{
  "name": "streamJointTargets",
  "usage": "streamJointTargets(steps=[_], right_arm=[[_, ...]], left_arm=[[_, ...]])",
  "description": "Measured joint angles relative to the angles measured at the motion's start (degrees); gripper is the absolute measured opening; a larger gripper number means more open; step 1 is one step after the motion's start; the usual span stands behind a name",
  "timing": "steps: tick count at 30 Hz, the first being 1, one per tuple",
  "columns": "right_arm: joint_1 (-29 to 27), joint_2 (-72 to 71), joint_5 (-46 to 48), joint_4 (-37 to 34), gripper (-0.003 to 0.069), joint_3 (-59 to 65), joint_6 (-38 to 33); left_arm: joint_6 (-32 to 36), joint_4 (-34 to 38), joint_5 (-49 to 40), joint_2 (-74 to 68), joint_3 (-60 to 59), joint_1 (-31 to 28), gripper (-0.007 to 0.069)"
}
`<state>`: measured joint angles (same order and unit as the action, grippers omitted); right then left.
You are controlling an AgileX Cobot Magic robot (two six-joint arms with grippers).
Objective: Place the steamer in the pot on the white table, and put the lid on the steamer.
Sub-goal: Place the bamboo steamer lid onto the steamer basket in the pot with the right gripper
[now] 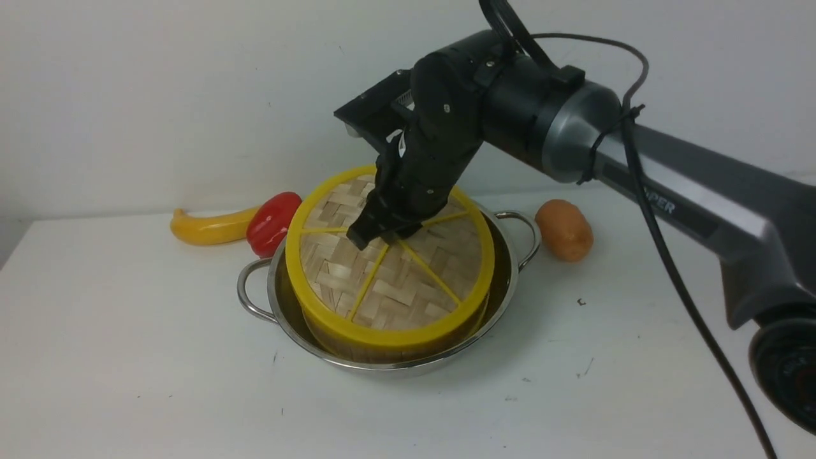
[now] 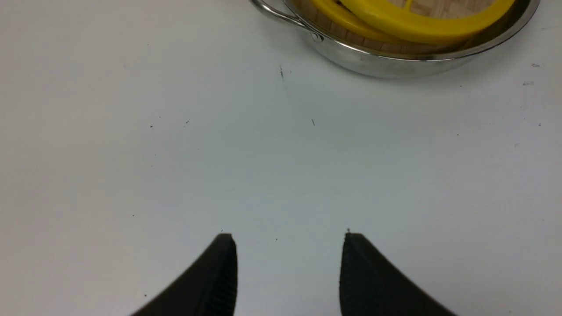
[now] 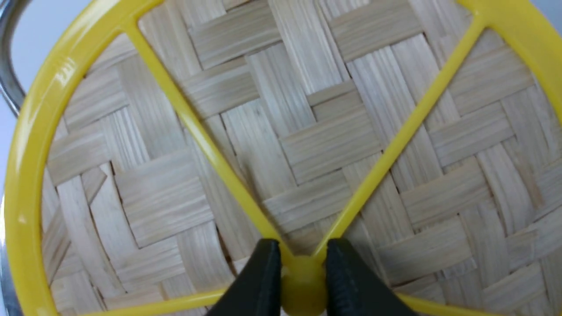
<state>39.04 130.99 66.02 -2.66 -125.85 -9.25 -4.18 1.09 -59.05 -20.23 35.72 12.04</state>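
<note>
Woven bamboo fills the middle of the front view: the lid (image 1: pixel 395 280) lies on the steamer (image 1: pixel 347 349), which stands inside the pot (image 1: pixel 503 287) on the white table (image 1: pixel 159 357). The right gripper (image 1: pixel 381 237) reaches down from above and pinches the lid by its centre knob (image 3: pixel 303 285), jaws clamped on it. The lid looks tilted, its far edge higher than its near edge, so it seems not quite seated. The coming move, I judge, is straight down and level, then a release. The right arm is on the job, and the left arm does not show in this view.

From the left wrist, the left gripper (image 2: pixel 287 237) hangs over bare table with its jaws apart and nothing between them. The pot lies well ahead of it. Two yellow rims show there, the lid's lying askew above the steamer's, which fits the tilt.

From the right wrist, the two fingertips (image 3: pixel 268 263) sit either side of the knob where the spokes (image 3: pixel 395 136) meet, touching it. The lid's weave spreads away from the gripper, and a sliver of the pot's steel shows at one edge
</note>
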Motion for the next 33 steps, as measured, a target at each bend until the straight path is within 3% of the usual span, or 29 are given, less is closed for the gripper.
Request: streamJointTargets(steps=[33], right_arm=[[0.05, 2.92, -6.19, 2.08, 0.0141, 0.0, -0.95]], left_arm=[[0.0, 0.0, 0.0, 0.0, 0.0, 0.0, 0.031]])
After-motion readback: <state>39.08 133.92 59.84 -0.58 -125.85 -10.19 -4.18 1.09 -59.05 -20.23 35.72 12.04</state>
